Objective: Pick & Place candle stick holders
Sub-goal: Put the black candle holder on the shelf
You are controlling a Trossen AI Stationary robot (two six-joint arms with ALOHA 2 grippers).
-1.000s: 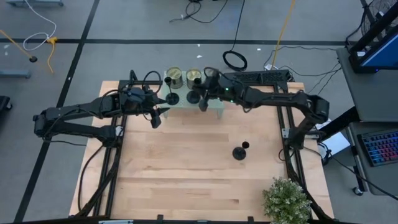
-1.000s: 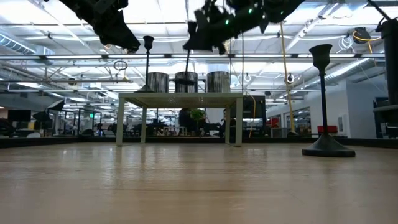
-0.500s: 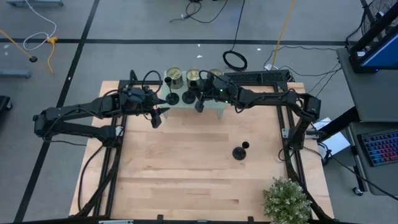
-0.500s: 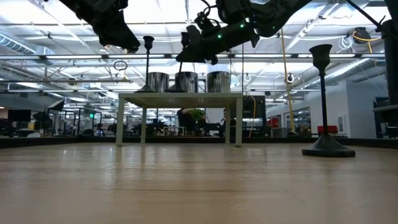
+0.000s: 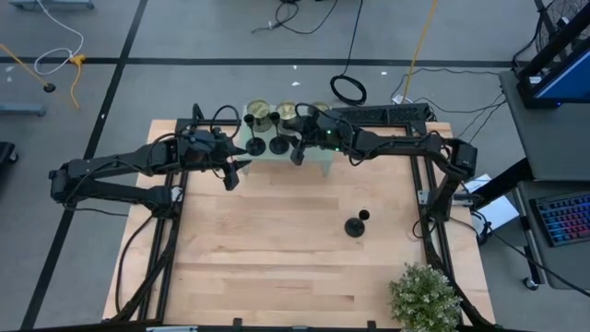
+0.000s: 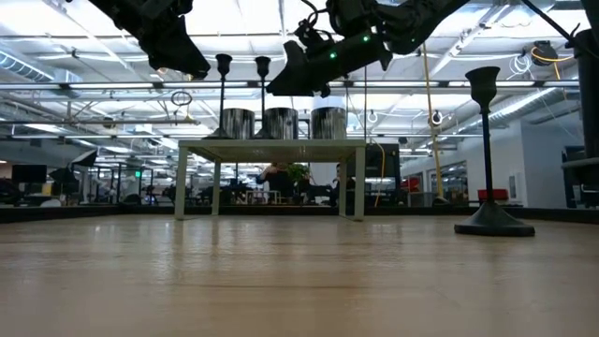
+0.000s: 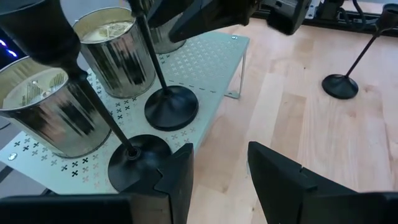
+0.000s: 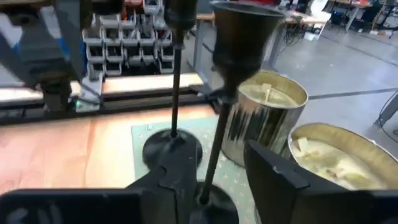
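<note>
Two black candle stick holders stand upright by their disc bases on a small pale shelf (image 5: 313, 164) at the table's far side. One is on the left (image 5: 255, 144), the other just right of it (image 5: 281, 143). A third holder (image 5: 355, 226) stands on the wooden table, toward the right. My right gripper (image 8: 221, 168) is open above the shelf, with its fingers on either side of the right holder's thin stem (image 8: 214, 137), not touching it. My left gripper (image 7: 217, 162) is open and empty, above the table in front of the shelf's left end (image 5: 230, 173).
Three greenish-gold tins (image 5: 259, 112) (image 5: 288, 112) (image 5: 318, 109) stand along the back of the shelf, behind the holders. A potted plant (image 5: 424, 297) sits at the table's near right corner. The middle and near left of the table are bare wood.
My right gripper has carried the second holder toward the table's left, along the shelf. The holder now stands on the shelf close beside the first one, and its cup shows free of the gripper in the low view.
</note>
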